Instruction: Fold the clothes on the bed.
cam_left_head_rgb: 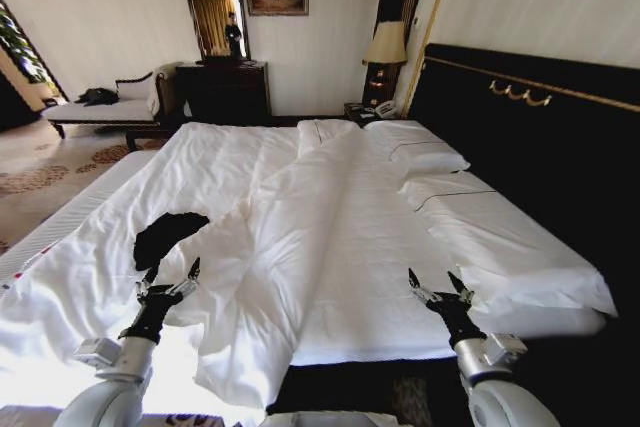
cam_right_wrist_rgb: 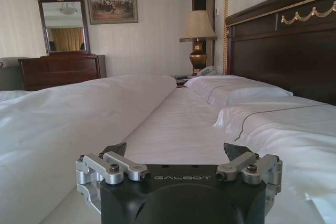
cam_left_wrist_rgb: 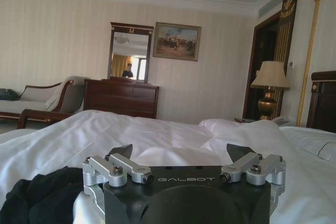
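Clothes lay crumpled on the bed's white duvet, unfolded, just beyond the left gripper, which hovered wide open and empty. The right gripper, equally open, hung well apart. Judged step: approach; next, grasping the shirt's edge.

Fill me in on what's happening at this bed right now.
A two-armed robot stands at the side of the bed with both arms held out low over the white duvet. The black T-shirt lies crumpled on the duvet, not yet folded or spread out. The left gripper hovers open just short of the shirt, not touching it. The right gripper is also open, over bare sheet nearer the pillows, holding nothing.
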You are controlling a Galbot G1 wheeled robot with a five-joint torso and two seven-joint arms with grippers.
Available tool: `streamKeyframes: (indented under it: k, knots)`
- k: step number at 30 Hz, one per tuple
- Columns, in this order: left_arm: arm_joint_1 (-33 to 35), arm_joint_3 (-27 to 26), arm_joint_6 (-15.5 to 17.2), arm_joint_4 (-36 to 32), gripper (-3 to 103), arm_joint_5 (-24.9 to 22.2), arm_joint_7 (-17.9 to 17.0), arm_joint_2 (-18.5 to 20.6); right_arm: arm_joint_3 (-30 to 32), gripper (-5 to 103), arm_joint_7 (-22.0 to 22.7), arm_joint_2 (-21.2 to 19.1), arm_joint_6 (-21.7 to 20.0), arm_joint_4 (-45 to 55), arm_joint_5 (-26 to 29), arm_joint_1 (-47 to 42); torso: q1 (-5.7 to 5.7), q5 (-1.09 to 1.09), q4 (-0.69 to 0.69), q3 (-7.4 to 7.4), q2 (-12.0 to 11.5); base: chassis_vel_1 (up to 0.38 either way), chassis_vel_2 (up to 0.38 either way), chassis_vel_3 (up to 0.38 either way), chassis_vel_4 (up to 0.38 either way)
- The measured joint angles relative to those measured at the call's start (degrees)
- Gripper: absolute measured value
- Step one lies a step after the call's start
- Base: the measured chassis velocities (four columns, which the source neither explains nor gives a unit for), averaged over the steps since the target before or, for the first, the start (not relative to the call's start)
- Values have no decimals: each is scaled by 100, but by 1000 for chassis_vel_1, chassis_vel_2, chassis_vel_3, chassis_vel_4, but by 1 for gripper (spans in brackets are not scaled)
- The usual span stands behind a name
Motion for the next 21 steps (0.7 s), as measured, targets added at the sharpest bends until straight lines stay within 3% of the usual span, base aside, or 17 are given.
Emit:
streamKeyframes:
  k: [8, 21]
  knots:
    - [169, -30, -159, -314, 100, 155, 171, 15, -23, 100, 0, 7, -12, 7, -10, -5, 0, 0, 0, 0, 0, 46, 181, -42, -184]
    - [191, -71, -236, -327, 100, 416, 157, -26, -57, 100, 9, 27, -20, 11, -33, -6, 1, 0, 0, 0, 0, 68, 186, -64, -195]
